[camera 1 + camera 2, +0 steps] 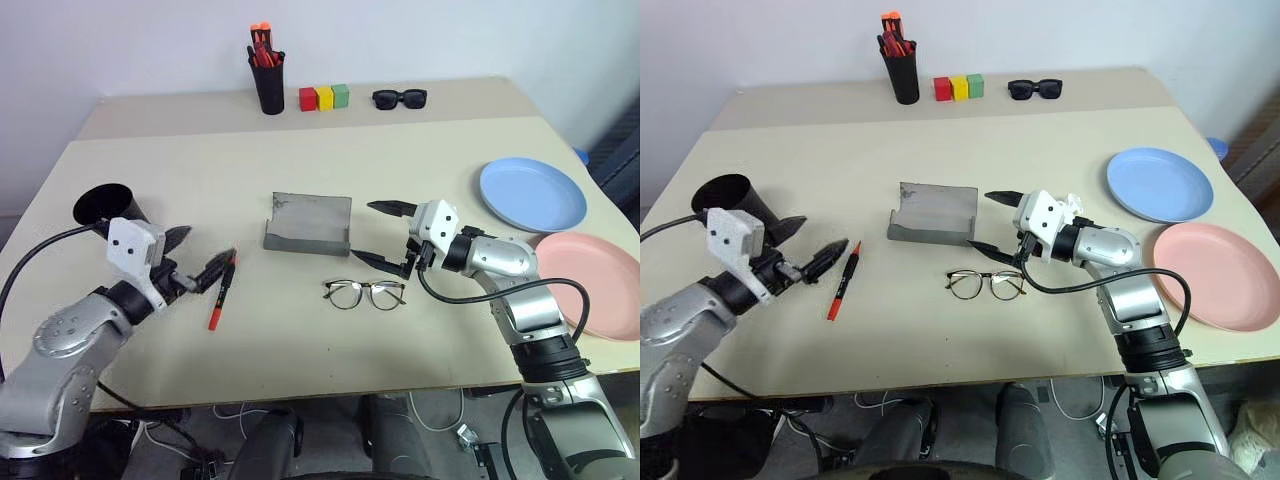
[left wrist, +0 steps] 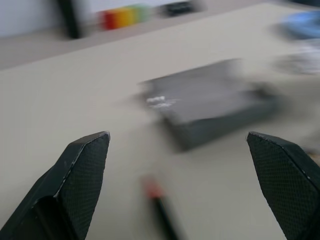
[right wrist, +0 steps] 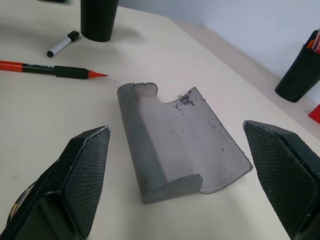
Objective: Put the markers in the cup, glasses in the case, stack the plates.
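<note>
Left hand [image 1: 197,258] hangs wide open and empty just beside the red marker [image 1: 221,290], which lies flat on the surface [image 1: 300,160]. Right hand [image 1: 388,236] is also spread wide with nothing in it, just right of the case, behind the glasses [image 1: 364,292]. Both plates sit apart at the right edge, the pink plate [image 1: 590,283] nearer, the blue plate [image 1: 532,193] behind it.

Nearest the robot, the glasses rest lenses-up; their thin wire frame looks light and easily bent, so the bridge or a rim edge seems a safer hold than a lens. The red marker is stiff, light and round, likely to roll, so a grip across its middle would suit. The case lies open, lid back, rigid enough to receive the glasses. The cup [image 1: 104,207] stands behind the left hand, with a black-capped white marker [image 3: 63,44] just beside it in the right wrist view. The plates look rigid and smooth, best taken by the rim.
</note>
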Robot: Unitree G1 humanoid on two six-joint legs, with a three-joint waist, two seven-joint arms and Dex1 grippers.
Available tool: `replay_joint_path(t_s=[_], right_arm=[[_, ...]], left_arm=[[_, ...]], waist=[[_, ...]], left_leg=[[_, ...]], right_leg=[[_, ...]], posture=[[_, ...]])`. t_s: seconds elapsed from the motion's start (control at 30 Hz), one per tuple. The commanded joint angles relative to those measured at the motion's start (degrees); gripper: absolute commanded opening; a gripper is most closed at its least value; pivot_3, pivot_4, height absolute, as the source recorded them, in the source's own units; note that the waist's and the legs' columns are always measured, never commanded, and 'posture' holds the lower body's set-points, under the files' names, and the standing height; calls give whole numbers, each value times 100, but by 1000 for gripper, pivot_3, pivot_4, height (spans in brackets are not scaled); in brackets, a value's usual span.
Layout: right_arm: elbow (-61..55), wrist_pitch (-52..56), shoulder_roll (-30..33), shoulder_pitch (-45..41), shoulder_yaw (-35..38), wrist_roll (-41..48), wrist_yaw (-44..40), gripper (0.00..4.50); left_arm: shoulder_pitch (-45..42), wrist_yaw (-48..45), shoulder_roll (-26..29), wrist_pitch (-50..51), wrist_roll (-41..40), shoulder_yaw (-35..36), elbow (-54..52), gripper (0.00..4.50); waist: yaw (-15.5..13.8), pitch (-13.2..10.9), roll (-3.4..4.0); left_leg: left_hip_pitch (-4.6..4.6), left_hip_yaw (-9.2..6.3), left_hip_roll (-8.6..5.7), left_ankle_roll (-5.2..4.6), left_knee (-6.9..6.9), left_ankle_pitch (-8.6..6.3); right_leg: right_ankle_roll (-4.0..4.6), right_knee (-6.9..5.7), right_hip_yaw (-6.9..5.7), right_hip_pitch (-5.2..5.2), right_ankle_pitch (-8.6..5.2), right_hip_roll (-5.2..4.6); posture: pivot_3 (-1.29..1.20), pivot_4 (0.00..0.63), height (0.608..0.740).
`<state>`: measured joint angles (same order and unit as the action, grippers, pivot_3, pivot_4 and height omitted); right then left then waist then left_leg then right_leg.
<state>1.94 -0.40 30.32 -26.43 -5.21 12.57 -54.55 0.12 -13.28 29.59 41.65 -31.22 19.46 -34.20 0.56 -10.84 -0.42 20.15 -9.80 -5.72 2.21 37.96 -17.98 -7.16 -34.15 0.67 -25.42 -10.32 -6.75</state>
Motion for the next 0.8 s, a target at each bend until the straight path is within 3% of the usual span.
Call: replay_joint_path(t_s=[0.03,0.13,0.3,0.53,0.8], right_arm=[[-35,-135,-3,-67,97,86,-50,4357],[11,-134,-66,-107,51,87,-72,4357],[129,-92,-179,-221,73,126,-64,4357],[30,-78,-105,-169,103,38,-69,4357],[-84,4,-49,-119,156,69,7,4357]], left_arm=[[-185,1534,-706,955,121,273,-700,4500],[-328,2595,-1728,1670,83,586,-898,4500],[-642,3278,-2428,1870,294,921,-644,4500],[-1717,3789,-2636,2341,157,1872,422,4500],[-2268,3946,-2716,3101,351,1954,910,4500]], waist=[[0,0,-1],[0,2,-2],[-14,2,-6],[-62,2,-7],[-112,2,-10]], left_leg=[[1,0,0,0,1,0],[0,4,-1,2,1,1],[-2,8,-13,3,2,1],[-3,8,-17,6,6,3],[0,9,-19,37,6,20]], right_leg=[[-3,1,0,0,2,1],[-5,2,5,0,3,1],[-4,0,7,1,5,5],[-2,2,7,4,8,6],[-7,6,7,2,10,6]], posture=[[0,150,740],[0,150,740],[0,150,740],[0,150,740],[0,150,740]])
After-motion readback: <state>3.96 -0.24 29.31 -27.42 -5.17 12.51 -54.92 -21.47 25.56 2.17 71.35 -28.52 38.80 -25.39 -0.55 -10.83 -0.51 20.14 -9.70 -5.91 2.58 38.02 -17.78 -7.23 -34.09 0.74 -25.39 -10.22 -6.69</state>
